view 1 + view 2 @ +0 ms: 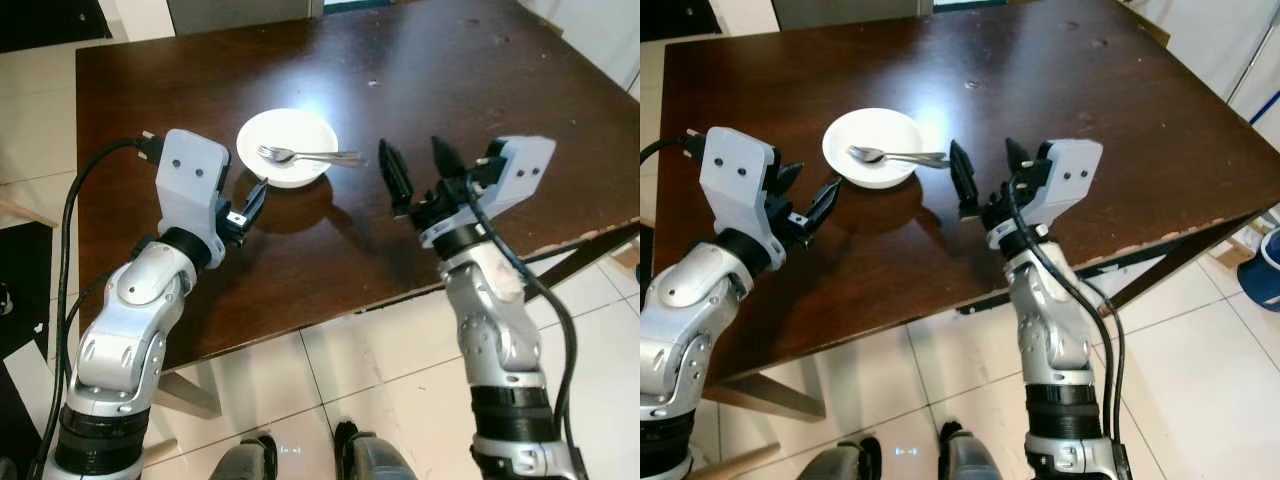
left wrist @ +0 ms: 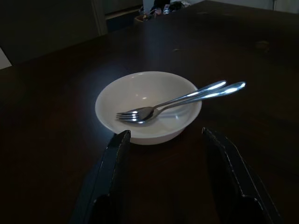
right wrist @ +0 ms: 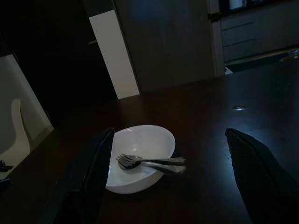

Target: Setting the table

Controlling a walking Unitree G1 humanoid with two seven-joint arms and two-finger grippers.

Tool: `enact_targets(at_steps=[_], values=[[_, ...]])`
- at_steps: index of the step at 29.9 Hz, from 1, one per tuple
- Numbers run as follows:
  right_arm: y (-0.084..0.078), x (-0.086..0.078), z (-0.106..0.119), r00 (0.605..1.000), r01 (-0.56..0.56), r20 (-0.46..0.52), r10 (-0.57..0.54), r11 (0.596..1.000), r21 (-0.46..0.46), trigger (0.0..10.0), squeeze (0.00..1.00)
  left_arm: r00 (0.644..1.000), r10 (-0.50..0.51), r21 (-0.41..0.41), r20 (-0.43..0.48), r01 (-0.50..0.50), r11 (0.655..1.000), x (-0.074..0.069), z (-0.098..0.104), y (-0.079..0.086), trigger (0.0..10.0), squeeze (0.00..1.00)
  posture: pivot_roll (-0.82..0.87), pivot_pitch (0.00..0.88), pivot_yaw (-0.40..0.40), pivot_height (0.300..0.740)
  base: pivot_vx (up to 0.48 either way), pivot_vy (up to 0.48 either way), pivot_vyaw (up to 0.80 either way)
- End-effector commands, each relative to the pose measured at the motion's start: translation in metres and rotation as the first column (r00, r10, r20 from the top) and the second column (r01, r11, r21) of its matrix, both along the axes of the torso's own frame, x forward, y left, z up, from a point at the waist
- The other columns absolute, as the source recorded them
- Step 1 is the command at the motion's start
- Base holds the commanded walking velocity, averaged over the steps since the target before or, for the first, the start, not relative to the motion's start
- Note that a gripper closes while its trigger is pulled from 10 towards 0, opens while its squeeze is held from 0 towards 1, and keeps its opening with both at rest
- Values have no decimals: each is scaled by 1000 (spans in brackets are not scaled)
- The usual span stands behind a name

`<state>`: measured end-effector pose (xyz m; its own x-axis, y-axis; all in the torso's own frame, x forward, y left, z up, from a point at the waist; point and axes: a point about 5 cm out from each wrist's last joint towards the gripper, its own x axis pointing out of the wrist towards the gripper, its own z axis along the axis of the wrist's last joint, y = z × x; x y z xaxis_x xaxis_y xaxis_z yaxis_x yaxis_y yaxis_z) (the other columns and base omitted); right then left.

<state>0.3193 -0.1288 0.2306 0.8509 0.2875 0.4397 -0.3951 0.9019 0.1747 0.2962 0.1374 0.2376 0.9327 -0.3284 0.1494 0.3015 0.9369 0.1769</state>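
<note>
A white bowl (image 1: 287, 146) sits on the dark wooden table (image 1: 480, 90), a little left of its middle. A fork and a spoon (image 1: 312, 156) lie across it, heads in the bowl and handles out over its right rim. My left gripper (image 1: 250, 205) hovers open just in front of the bowl's near left edge, empty. My right gripper (image 1: 418, 168) stands open a short way right of the bowl, level with the handles' ends, with nothing between its fingers (image 3: 93, 172). In the left wrist view the bowl (image 2: 148, 106) lies straight ahead beyond both fingers (image 2: 110, 175).
The table's front edge (image 1: 400, 295) runs just behind both forearms, with pale tiled floor (image 1: 370, 380) below. A white chair (image 3: 18, 128) and a white panel (image 3: 114, 56) stand beyond the table's far side. The table's right half (image 1: 1160, 100) is bare wood.
</note>
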Motion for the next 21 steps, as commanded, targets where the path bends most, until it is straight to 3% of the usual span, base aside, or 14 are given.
enact_targets(at_steps=[1, 5, 10, 14, 21], values=[[-2, -3, -2, 1000, 6, -23, -5, 999, 36, 10000, 0, 1000, 1, 3, -22, -1, 1000, 2, -6, -2, 10000, 0, -101, 158, 55, 740, 0, 0, 0], [-1, -4, 5, 999, -33, -33, 38, 990, 140, 10000, 0, 999, 18, -1, -30, -18, 1000, 5, -9, -4, 10000, 0, -104, 149, 49, 740, 0, 0, 0], [0, -5, 5, 999, -21, -44, 27, 992, 128, 10000, 0, 999, 18, -1, -31, -18, 1000, 6, -9, -4, 10000, 0, -108, 141, 52, 740, 0, 0, 0], [-1, -6, 3, 997, 7, -77, 2, 994, 113, 10000, 0, 999, 30, 17, -35, -30, 999, 8, -11, -5, 10000, 0, -110, 135, 57, 740, 0, -390, 0], [-6, -5, 2, 993, 45, -110, -32, 992, 120, 10000, 0, 999, 20, 20, -35, -20, 1000, 11, -10, -8, 10000, 0, -114, 128, 67, 740, 0, -447, 789]])
